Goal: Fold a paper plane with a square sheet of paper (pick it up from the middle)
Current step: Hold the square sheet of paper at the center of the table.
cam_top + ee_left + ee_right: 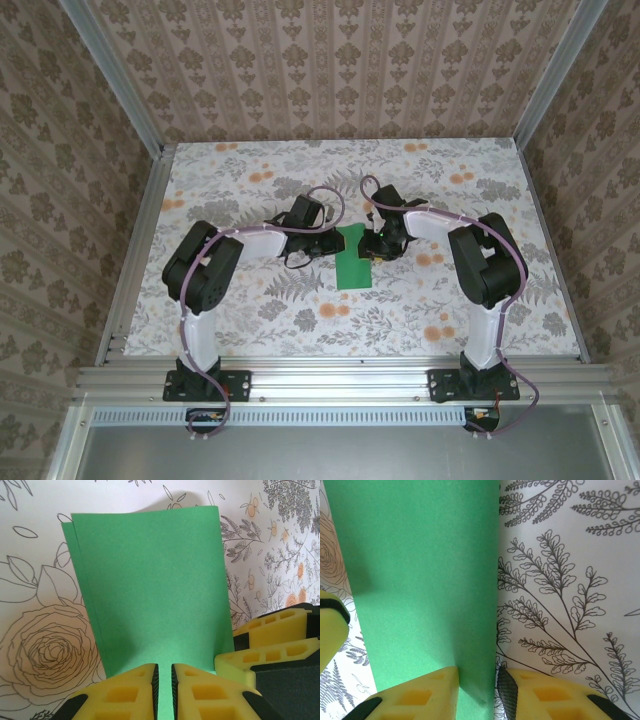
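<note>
The left pincer (163,680) is clenched on the near edge of the square sheet of paper (155,590), with only a thin slit between its yellow fingers (125,695) and green showing in that slit. The sheet is folded over: in the left wrist view a second layer shows just along its left edge. From above, the sheet (352,262) is a narrow green rectangle at the middle of the desk (250,320), between the two pincers. The right pincer (477,680) straddles the paper's straight edge (420,570), its jaws further apart, and I cannot tell whether they press it. Flower and fern prints cover the desk, and patterned walls (60,150) stand around it.
</note>
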